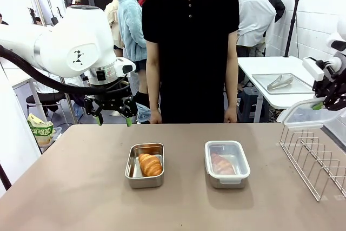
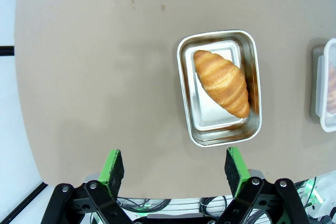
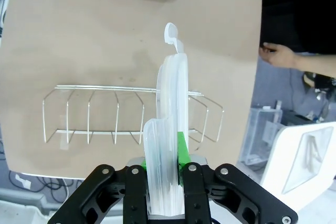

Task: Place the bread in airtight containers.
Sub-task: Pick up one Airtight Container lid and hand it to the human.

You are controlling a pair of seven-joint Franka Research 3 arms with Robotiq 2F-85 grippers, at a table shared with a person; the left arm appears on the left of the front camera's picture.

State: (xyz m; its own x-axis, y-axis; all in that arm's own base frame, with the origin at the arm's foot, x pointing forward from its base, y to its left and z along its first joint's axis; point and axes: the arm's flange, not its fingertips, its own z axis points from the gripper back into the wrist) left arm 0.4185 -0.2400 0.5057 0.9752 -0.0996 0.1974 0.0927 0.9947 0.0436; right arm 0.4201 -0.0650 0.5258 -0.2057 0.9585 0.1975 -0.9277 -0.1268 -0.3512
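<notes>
Holding a translucent lid (image 3: 170,124) edge-on, our right pincer (image 3: 164,174) is clamped narrow on it, well above the wire rack (image 3: 131,116) that stands directly beneath it on the desk (image 3: 79,45). We judge the lid is raised like this so it can travel across to the tin that has no cover yet. In the front view the same lid (image 1: 305,116) hangs below that right pincer (image 1: 323,103), over the far end of the rack (image 1: 316,160).

Our left pincer (image 2: 176,169) hovers with its jaws wide and nothing between them. Just ahead of its fingertips sits the open tin (image 2: 220,87) with a croissant (image 2: 223,82) lying diagonally inside, likely left uncovered for the lid to come. Off to that pincer's side is the second tin (image 1: 227,163), lid snapped on, its croissant (image 1: 221,163) a blur through the plastic.

The desk is plain brown and matte. Behind it a person (image 1: 190,47) in black stands with hands at the far edge.
</notes>
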